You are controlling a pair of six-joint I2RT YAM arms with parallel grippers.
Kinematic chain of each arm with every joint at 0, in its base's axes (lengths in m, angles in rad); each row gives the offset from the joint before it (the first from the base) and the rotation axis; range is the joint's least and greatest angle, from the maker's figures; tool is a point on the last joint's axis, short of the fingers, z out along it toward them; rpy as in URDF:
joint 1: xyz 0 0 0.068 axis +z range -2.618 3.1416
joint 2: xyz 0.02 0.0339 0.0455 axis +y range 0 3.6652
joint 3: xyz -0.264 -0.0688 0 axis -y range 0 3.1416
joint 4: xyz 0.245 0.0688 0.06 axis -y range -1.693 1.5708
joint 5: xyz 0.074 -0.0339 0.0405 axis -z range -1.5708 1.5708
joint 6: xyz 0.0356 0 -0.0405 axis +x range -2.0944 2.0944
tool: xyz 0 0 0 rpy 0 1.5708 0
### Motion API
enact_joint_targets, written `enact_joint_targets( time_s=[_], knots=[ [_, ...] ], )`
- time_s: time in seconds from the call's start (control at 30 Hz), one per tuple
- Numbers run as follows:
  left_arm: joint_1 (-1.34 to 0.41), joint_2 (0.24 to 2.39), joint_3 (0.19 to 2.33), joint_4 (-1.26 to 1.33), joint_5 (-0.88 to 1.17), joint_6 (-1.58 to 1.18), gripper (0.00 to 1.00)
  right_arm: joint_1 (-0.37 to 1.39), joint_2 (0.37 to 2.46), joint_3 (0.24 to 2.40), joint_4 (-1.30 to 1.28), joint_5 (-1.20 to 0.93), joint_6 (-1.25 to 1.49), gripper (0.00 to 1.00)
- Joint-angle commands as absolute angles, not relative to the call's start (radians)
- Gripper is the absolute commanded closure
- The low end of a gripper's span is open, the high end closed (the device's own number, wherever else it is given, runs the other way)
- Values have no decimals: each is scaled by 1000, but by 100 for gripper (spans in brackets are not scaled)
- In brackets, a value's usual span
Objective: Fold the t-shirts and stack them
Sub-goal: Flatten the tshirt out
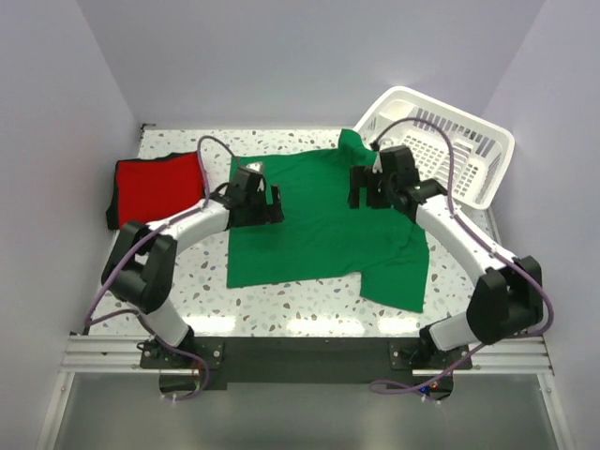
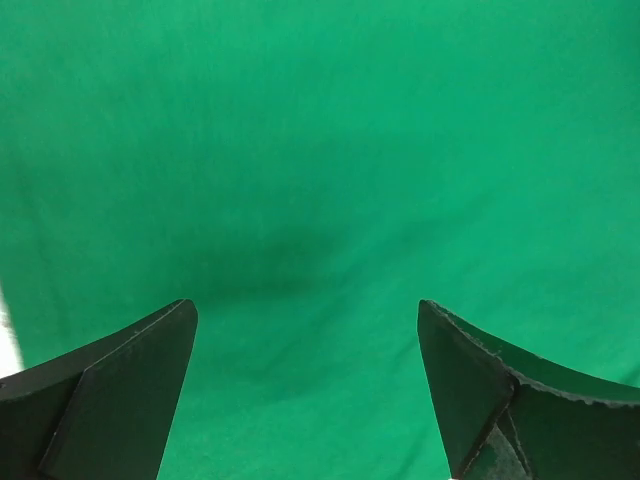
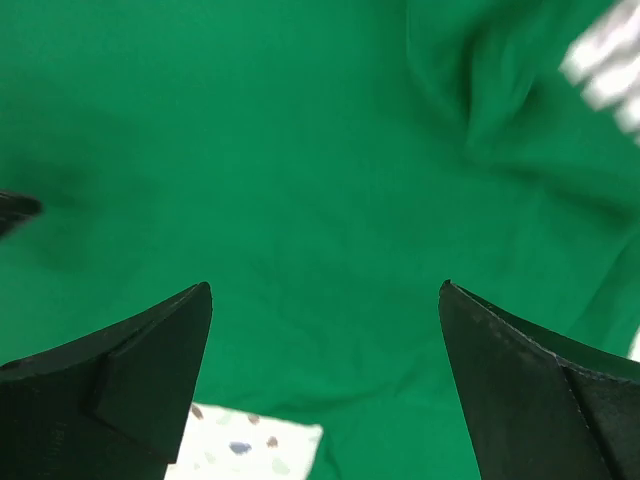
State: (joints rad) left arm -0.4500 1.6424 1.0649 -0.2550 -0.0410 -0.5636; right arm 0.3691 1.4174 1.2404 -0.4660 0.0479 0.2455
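Observation:
The bright green t-shirt (image 1: 319, 230) lies spread flat in the middle of the table, one sleeve toward the basket and one at the near right. It fills the left wrist view (image 2: 320, 150) and most of the right wrist view (image 3: 300, 150). The red t-shirt (image 1: 155, 186) lies folded at the far left. My left gripper (image 1: 275, 204) is open and empty over the green shirt's left part, its jaws wide apart (image 2: 308, 305). My right gripper (image 1: 358, 190) is open and empty over the shirt's upper right part (image 3: 325, 287). The two grippers face each other.
A white slatted basket (image 1: 469, 141) stands tilted at the back right, touching the green shirt's sleeve; it shows blurred in the right wrist view (image 3: 600, 60). The speckled table (image 1: 197, 281) shows around the shirts and under a shirt edge (image 3: 250, 440). Walls close in on three sides.

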Motion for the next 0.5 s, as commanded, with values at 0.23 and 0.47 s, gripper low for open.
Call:
enact_joint_targets(
  time_s=[0.23,0.47],
  knots=[
    [-405,1749,948,-221,63,-548,3,379,1598,1134,-480,-47,377,1],
    [-351,1795,930,-235,38,-506,3,397,1736,1123,-446,-95,402,1]
  ],
)
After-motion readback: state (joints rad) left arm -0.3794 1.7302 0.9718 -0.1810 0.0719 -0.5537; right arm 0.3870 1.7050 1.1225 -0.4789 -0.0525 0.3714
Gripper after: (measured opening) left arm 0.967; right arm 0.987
